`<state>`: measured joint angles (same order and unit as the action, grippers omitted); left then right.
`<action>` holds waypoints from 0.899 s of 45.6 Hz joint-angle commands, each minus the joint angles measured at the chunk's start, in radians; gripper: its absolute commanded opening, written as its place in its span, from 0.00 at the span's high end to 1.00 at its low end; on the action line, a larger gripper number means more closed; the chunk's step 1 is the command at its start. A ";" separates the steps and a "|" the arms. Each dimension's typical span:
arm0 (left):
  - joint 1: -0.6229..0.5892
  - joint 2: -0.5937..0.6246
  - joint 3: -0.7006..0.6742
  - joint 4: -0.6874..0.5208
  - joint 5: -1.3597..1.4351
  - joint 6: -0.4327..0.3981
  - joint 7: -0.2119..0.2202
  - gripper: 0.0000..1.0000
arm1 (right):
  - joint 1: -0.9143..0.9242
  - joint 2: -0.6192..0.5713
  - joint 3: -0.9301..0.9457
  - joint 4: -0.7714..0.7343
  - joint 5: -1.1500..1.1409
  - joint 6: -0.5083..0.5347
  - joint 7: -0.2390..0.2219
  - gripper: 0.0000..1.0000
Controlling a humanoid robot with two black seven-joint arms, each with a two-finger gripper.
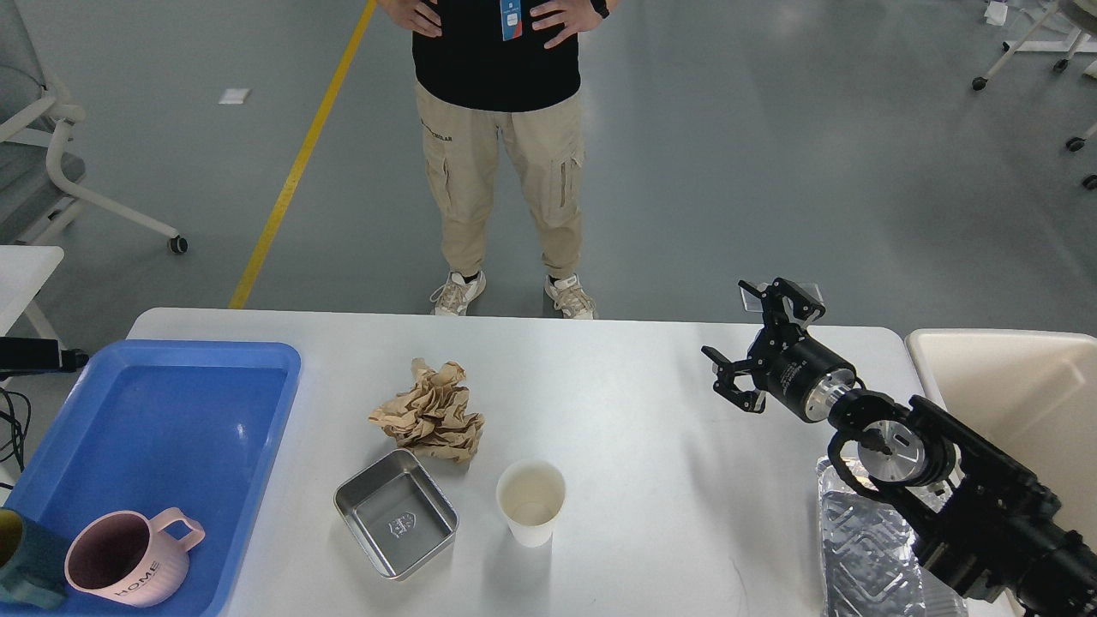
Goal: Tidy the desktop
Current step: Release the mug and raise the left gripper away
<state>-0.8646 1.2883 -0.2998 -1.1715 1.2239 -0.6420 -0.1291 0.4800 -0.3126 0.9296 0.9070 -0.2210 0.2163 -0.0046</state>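
Note:
The white desktop [617, 403] carries a crumpled brown paper ball [428, 413], a small metal tin [395, 512], a white paper cup [530, 501] and a foil tray [861, 548] at the front right. My right gripper [761, 344] is open and empty, held above the right part of the desktop. Only a dark tip of my left gripper [38, 356] shows at the left edge, beyond the blue tray; its fingers cannot be told apart.
A blue tray [257, 411] on the left holds a pink mug [128, 557] and a teal cup [19, 561]. A beige bin [1011, 394] stands off the right end. A person [501, 146] stands behind the table's far edge.

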 commanded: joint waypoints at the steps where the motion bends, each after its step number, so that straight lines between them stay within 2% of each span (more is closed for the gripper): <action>1: 0.012 -0.003 -0.001 0.000 -0.106 0.018 0.017 0.03 | 0.000 0.000 0.000 0.001 0.000 -0.002 0.000 0.00; 8: 0.018 -0.017 -0.002 -0.002 -0.162 0.038 -0.015 0.03 | 0.000 0.000 -0.002 0.000 0.000 -0.002 0.000 0.00; 16: 0.019 -0.041 0.001 -0.010 -0.331 0.057 -0.003 0.03 | 0.011 0.000 -0.003 -0.003 -0.001 -0.003 0.000 0.00; 24: 0.101 -0.112 -0.007 -0.013 -0.382 0.240 -0.013 0.03 | 0.014 -0.008 -0.021 -0.002 -0.001 -0.005 0.000 0.00; 32: 0.147 -0.187 -0.010 -0.016 -0.445 0.468 -0.021 0.03 | 0.014 -0.032 -0.023 0.000 -0.001 -0.005 0.000 0.00; 41: 0.157 -0.182 -0.002 -0.076 -0.472 0.501 -0.004 0.03 | 0.014 -0.043 -0.043 0.000 0.000 -0.005 0.000 0.00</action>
<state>-0.7113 1.1001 -0.3103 -1.2120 0.7566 -0.1593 -0.1487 0.4940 -0.3514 0.9035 0.9064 -0.2218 0.2117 -0.0046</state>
